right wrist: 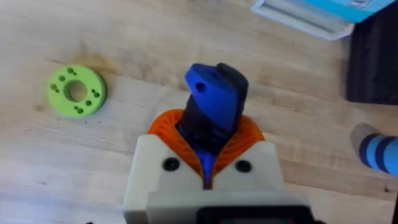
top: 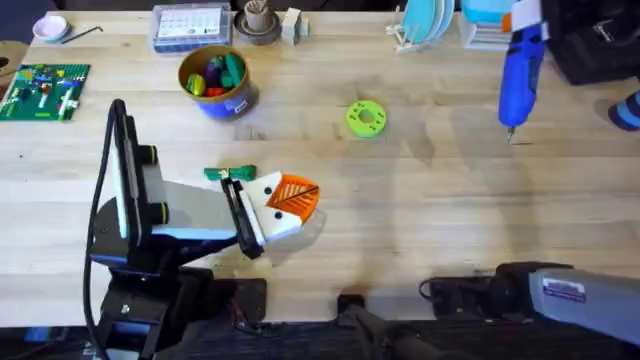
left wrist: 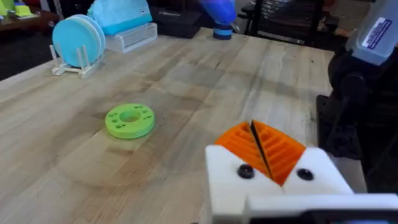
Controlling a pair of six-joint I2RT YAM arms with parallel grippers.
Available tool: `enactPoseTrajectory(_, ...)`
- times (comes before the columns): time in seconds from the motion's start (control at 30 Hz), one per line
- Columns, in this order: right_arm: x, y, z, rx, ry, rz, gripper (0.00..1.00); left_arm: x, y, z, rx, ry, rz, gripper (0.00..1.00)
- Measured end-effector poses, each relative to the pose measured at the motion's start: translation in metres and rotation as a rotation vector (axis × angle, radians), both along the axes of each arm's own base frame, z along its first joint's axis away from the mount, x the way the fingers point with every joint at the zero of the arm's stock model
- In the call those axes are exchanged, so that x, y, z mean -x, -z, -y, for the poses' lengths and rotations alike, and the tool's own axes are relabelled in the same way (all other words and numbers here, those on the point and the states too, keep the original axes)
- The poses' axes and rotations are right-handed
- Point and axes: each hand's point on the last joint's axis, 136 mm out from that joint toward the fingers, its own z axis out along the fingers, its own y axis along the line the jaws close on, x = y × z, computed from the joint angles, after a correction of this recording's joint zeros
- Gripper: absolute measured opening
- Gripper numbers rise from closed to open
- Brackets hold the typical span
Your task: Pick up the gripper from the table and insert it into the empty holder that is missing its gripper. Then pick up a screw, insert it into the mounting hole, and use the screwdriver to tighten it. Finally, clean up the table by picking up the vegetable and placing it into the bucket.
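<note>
The right gripper (right wrist: 208,152) was clamped on the screwdriver (top: 521,72), its orange pads squeezed against the blue body; in the overhead view the tool hung at the upper right of the frame, thin tip pointing down toward the table (top: 450,200). The left gripper (top: 290,197) sat left of centre, low over the wood, its two orange pads (left wrist: 281,149) pressed together with nothing between them. Just beside its upper-left edge lay the vegetable (top: 228,173), small and dark green, touching or nearly touching the white mount. Farther up, at upper left of centre, stood the bucket (top: 217,82) with toy foods inside. The lime-green disc (top: 365,118) lay on bare wood above centre, well apart from both grippers. Behind it, at the top edge, stood a rack of pale blue plates (top: 425,20).
</note>
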Motion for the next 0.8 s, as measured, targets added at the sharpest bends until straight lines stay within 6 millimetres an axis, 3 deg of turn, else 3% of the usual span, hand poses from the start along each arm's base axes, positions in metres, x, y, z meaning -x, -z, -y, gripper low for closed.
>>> enactPoseTrajectory(0.2,0.03,-0.055,-0.002,-0.036,0.03,0.169,0.024,0.0,0.0,0.0,0.0,0.0,0.0,0.004)
enactPoseTrajectory(0.4,0.078,-0.111,-0.021,-0.114,-0.041,0.371,0.024,0.0,0.0,0.0,0.0,0.0,0.0,0.004)
enactPoseTrajectory(0.57,0.112,-0.113,-0.038,-0.18,-0.116,0.493,0.024,0.0,0.0,0.0,0.0,0.0,0.0,0.004)
enactPoseTrajectory(0.8,0.121,-0.1,-0.069,-0.359,-0.24,0.667,0.023,0.0,0.0,0.0,0.0,0.0,0.0,0.004)
